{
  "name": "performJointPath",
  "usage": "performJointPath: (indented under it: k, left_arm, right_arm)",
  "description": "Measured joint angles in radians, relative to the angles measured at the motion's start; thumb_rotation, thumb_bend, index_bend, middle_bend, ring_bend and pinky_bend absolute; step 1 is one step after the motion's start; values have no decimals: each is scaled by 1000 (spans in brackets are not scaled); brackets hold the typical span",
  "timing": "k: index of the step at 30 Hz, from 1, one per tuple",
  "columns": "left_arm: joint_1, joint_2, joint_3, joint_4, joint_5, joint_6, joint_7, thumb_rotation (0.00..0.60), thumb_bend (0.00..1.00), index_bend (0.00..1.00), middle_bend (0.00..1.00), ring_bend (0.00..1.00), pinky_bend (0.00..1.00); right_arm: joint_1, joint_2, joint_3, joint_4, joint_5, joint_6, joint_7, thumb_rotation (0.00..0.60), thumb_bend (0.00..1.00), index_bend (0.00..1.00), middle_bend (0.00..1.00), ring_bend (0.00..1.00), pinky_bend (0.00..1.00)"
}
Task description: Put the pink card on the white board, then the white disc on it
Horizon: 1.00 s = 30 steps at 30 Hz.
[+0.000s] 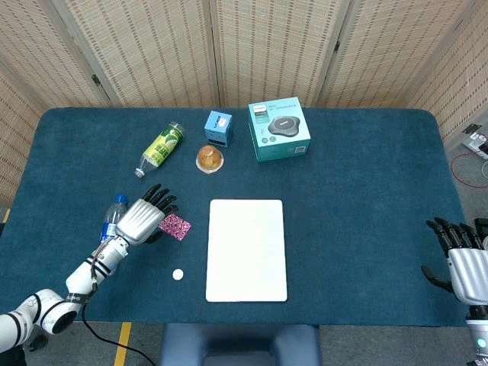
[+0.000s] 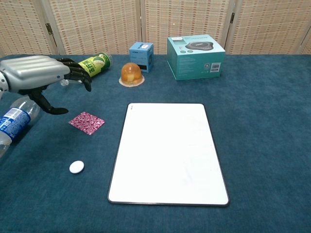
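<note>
Hovering just above the table, the left hand is spreading its fingers with nothing in them, poised beside the pink card, which is lying flat at the hand's three o'clock. In the chest view the same hand is hanging over the cloth with its dark fingertips pointing toward the card and its thumb lowered, apart from the card. The white disc is sitting on the table at the card's six o'clock, well apart from it. The white board is lying bare at the three o'clock side of both card and disc. A blue-labelled water bottle is lying at the left hand's nine o'clock, partly hidden by it. The right hand is resting at the table's near right corner, fingers apart and holding nothing. At the far side, a green bottle is lying on its side, and a domed orange cup, a small blue box and a teal box are standing in a row.
</note>
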Motion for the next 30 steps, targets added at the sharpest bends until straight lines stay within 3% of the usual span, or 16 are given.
performJointPath:
  k: [7,14,24,30]
  left_arm:
    - [-51,-69,24,100,-22,-56,19,600,347,301,174,98,0]
    - [-64,-98,37,134,-73,-80,45,600,347,306,102,1,0]
    - [-70,-138,56,188,-104,-83,63,600,348,305,3,0,0]
    - [-79,-145,61,194,-134,-103,84,600,348,266,0,0,0]
  right_arm:
    - [-2,2,1,-4,3,1,1,600,251,141,152,153,112]
    - [0,-2,3,4,5,-3,9,600,251,141,152,147,113]
    - [3,-5,4,13,7,-11,20,600,252,141,152,140,112]
    - [1,-5,2,13,9,-11,22,600,252,142,156,130,112]
